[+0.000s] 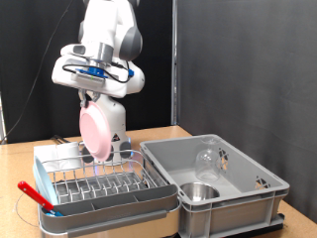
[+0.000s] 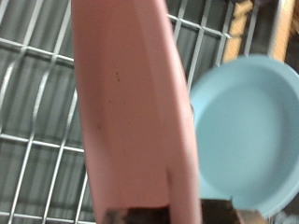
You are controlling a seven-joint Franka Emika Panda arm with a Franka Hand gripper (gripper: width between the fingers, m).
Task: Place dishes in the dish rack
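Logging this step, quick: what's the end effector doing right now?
End effector: closed on the pink plate, held on edge above the dish rack.

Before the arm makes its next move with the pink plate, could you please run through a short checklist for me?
1. Pink plate gripped by the gripper: ok, it hangs on edge.
2. Plate above the dish rack: ok.
3. Wire slots below clear: cannot tell; a light blue plate shows beside it in the wrist view.
4. Steel bowl racked: not ok, in the grey crate.
5. Clear glass racked: not ok, in the crate.
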